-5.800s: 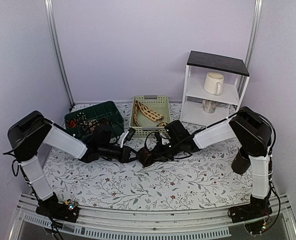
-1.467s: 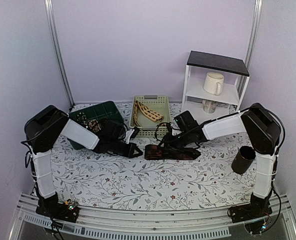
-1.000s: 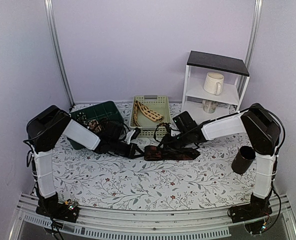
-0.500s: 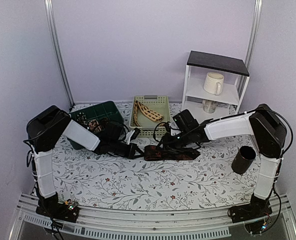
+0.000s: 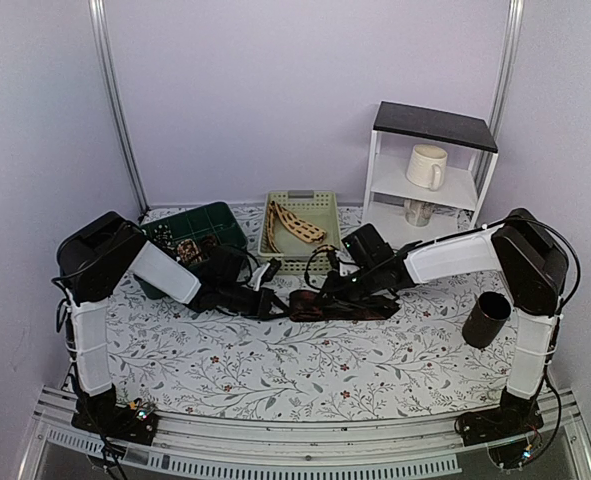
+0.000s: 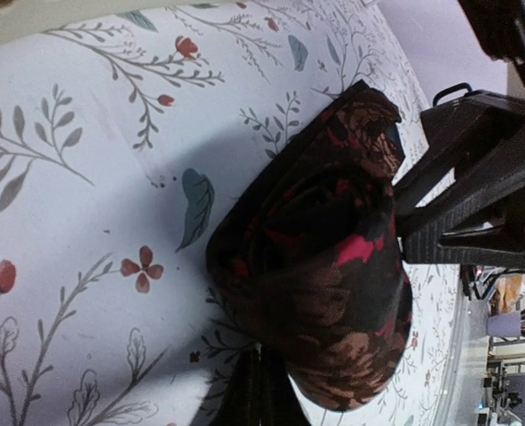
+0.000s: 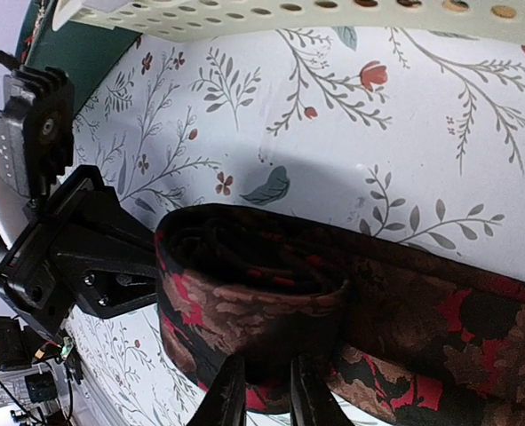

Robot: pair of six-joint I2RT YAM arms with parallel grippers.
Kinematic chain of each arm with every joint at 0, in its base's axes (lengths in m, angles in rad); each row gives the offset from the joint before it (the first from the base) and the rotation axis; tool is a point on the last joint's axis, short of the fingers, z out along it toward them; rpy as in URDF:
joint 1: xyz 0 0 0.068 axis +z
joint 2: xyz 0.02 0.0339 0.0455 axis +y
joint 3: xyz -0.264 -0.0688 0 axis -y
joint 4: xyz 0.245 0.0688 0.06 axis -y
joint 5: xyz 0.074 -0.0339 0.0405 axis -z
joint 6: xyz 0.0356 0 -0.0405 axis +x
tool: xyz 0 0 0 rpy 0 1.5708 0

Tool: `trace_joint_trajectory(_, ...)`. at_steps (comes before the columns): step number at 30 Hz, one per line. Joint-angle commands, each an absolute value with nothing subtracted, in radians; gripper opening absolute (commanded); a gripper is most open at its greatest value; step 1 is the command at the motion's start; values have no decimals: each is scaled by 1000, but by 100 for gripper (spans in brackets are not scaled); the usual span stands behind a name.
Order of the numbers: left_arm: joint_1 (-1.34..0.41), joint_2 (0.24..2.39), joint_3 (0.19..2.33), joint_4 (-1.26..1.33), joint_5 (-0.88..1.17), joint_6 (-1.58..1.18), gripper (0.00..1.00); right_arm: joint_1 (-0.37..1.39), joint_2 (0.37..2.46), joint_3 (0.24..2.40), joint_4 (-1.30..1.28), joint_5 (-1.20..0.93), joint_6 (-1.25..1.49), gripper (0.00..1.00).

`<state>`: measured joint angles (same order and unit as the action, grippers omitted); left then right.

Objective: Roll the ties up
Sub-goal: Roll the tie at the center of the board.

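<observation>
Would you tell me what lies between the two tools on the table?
The dark tie's rolled end lies between the left tool and the right tool, seen in the top view and both wrist views.

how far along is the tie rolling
Done: several coils already sit in the green bin. In hand: the dark tie is partly rolled at one end, with the left end effector shut at the roll and the right end effector pinching its edge; its tail lies flat on the table. Left: finish this roll, then the beige tie lying unrolled in the basket.
</observation>
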<state>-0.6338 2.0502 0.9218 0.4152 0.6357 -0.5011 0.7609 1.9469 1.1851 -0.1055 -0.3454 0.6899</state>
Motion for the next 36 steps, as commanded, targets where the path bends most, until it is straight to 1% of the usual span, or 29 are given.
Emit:
trace_joint_trajectory(1,-634,2057,931,473,680,-528,0,761,1998,1169,-79,-322,673,19)
trace_joint_trajectory(13,-655,2031,963,495,684,-493,0,730,1997,1115,5,-344,659,18)
trace_joint_trajectory(36,-694,2075,1094,442,692,-462,0,667,1989,1071,106,-380,632,19)
